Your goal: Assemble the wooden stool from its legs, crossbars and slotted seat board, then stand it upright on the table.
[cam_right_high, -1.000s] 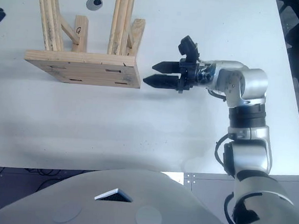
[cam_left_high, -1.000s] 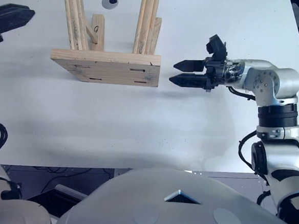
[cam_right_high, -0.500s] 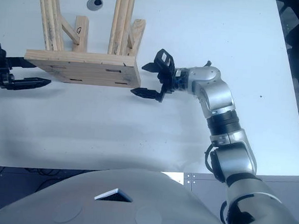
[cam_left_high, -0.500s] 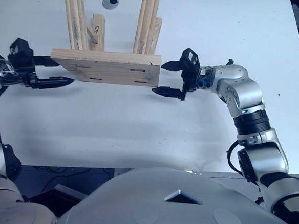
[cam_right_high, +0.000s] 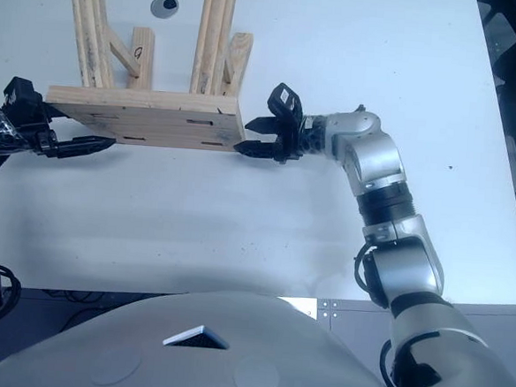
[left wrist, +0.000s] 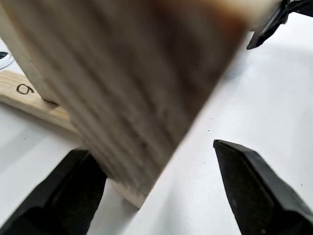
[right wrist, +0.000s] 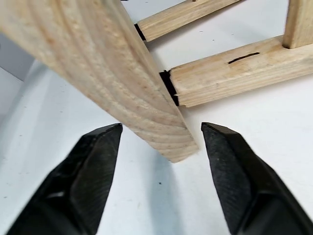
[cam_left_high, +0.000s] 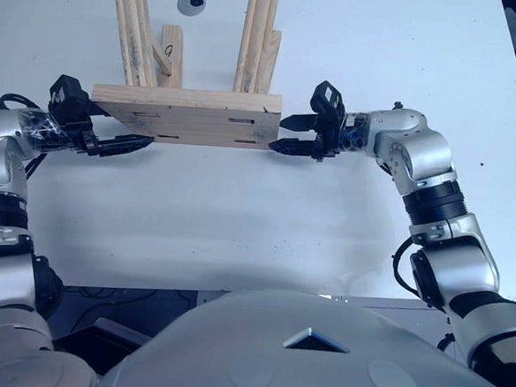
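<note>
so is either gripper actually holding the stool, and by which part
Nothing is held. The left gripper and the right gripper are both open, each straddling one end of the seat board without clamping it.

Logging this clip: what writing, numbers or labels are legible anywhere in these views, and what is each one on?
"9": handwritten single digit, readable as "6" the other way up, on the short pale wooden stool bar lying on the white table beyond the slotted wooden seat board.
No other text, label or sign can be seen.
</note>
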Available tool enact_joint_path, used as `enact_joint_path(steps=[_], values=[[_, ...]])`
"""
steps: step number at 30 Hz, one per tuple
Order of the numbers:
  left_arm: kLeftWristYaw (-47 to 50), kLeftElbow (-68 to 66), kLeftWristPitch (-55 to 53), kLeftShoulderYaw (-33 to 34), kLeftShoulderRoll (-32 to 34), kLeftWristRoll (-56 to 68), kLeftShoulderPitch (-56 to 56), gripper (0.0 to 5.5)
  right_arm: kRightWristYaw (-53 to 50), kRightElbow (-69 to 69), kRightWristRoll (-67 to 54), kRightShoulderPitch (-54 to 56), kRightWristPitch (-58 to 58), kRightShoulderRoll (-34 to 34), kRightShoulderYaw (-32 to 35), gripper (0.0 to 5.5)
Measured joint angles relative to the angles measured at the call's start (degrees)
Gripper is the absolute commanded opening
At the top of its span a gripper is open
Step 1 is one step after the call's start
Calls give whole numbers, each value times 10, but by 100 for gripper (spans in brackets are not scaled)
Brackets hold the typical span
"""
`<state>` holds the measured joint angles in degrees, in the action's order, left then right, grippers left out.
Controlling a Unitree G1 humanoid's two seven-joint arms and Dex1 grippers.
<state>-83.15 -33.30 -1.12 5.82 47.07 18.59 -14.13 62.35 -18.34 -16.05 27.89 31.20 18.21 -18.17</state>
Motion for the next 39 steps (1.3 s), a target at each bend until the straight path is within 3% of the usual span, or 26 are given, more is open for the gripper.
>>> enact_joint_path(steps=[3, 9, 16, 22, 27, 32, 35, 39], values=[[0, -7, 3, -9, -3, -5, -10, 296, 4, 8, -18, 0, 18, 0, 6, 190], [-3, 1, -39, -11, -3, 1, -15, 221, 3, 32, -42, 1, 71, 4, 33, 181], [14, 177, -351, 25, 36, 107, 1, 219, 13, 93, -121, 24, 243, 48, 104, 181], [104, 319, -632, 172, 10, 215, 18, 219, 4, 109, -226, 55, 421, 63, 209, 171], [260, 373, -785, 331, -66, 312, -10, 219, -58, 18, -424, 101, 515, 76, 232, 157], [477, 318, -864, 439, -145, 362, -148, 198, -159, -83, -589, 156, 556, 72, 231, 154], [613, 275, -886, 491, -203, 324, -261, 157, -210, -164, -629, 203, 577, 67, 240, 153], [825, 227, -884, 587, -284, 221, -399, 117, -323, -354, -623, 297, 588, 26, 333, 143]])
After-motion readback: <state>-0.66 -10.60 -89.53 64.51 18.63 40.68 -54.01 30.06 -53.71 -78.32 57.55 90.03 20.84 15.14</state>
